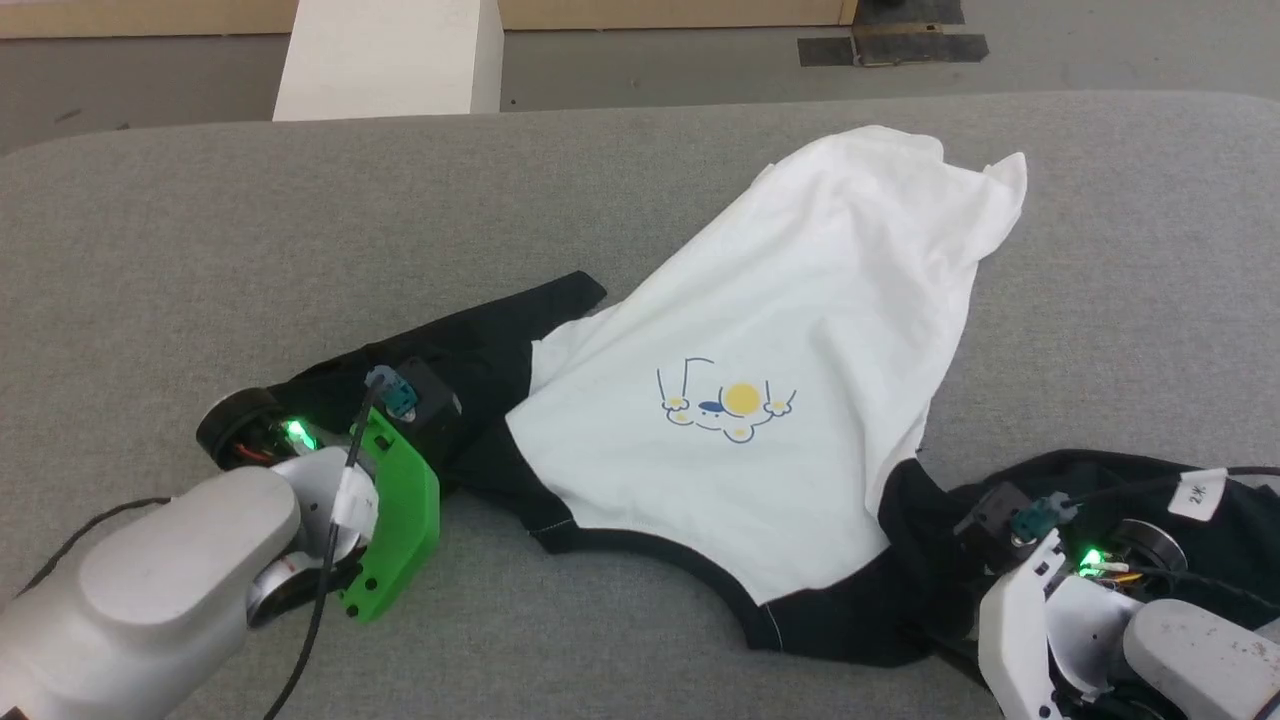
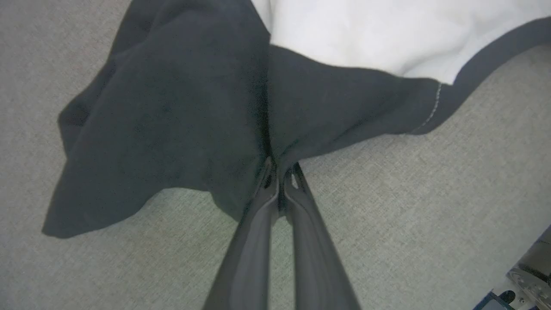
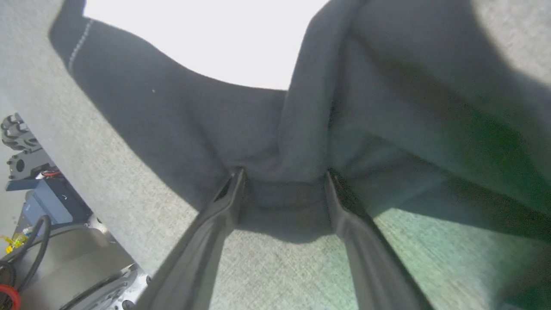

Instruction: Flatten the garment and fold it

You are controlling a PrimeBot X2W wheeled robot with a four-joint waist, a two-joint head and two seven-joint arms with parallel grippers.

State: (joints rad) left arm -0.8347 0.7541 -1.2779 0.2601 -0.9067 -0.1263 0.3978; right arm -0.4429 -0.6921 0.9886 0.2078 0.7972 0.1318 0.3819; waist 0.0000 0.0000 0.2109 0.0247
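The garment [image 1: 790, 330], a white T-shirt with black sleeves and a small yellow-and-blue print, lies chest up and rumpled on the grey table [image 1: 150, 250], neck trim towards me. My left gripper [image 2: 280, 172] is shut on the edge of the black sleeve [image 2: 172, 112] at the left; its wrist shows in the head view beside that sleeve [image 1: 480, 350]. At the lower right, my right gripper [image 3: 284, 176] stands open, its fingers wide apart, with a fold of the other black sleeve [image 3: 387, 107] lying between the tips. In the head view that sleeve [image 1: 1100, 480] bunches around the right wrist.
The table's far edge runs along the top of the head view, with a white block [image 1: 390, 60] and floor behind it. Bare grey cloth surrounds the shirt. The table's near edge and robot hardware [image 3: 38, 202] show at the left of the right wrist view.
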